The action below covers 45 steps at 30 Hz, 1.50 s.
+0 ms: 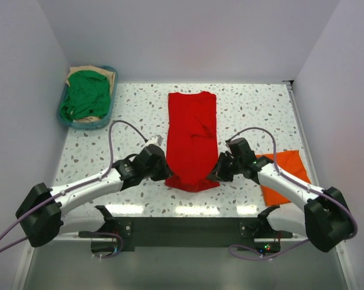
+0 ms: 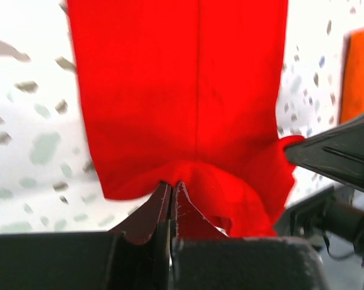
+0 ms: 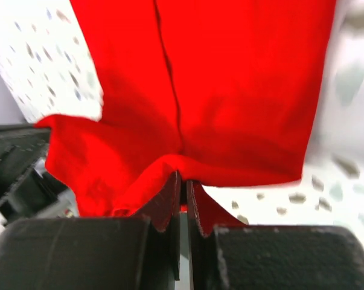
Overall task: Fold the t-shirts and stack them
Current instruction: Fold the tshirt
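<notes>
A bright red t-shirt lies folded into a long strip down the middle of the speckled table. My left gripper is shut on the left corner of its near edge, and the red cloth bunches over the closed tips. My right gripper is shut on the right corner of that same edge, with the red t-shirt puckered at its tips. An orange t-shirt lies folded at the right, partly under the right arm. A green t-shirt lies on a tan one in the basket.
A teal plastic basket stands at the back left corner of the table. White walls close in the left, back and right sides. The dark base plate with both arm mounts runs along the near edge.
</notes>
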Tool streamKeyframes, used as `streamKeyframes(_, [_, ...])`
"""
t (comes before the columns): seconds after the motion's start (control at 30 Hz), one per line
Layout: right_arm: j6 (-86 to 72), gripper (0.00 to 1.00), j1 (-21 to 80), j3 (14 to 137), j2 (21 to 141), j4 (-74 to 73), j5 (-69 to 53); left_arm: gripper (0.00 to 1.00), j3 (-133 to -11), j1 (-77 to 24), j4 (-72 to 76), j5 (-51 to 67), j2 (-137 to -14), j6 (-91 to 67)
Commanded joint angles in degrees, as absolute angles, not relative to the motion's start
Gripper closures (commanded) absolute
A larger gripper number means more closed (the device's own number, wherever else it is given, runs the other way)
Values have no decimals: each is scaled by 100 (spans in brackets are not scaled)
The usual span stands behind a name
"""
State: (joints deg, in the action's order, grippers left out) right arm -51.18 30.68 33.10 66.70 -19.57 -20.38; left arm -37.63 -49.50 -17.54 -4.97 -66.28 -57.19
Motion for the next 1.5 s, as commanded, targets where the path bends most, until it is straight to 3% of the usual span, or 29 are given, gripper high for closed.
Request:
streamKeyframes(0.0, [-5027,100,2681,3744,7152,-1294,-1942,100,-4218,-4527,-1398,-589,-6978,-5300])
streamKeyframes(0.63, [-5168,100,1574,5519,9570,-132,-2592,100,-6388,-3244,-888,-193,-9693,-4773])
streamKeyframes(1.07, [-5177,100,1081,5616,9562,106,-3023,100,-6592,-2909,-914,-106,-9633,-4650])
streamKeyframes(1.4, [-5414,100,949,6011,10195,430,-3287,100,-7083,-2628,-738,246,-10370,-4491])
streamKeyframes(1.47, [-5493,95,914,6020,10352,553,-3331,100,-7189,-2558,-756,360,-10511,-4404])
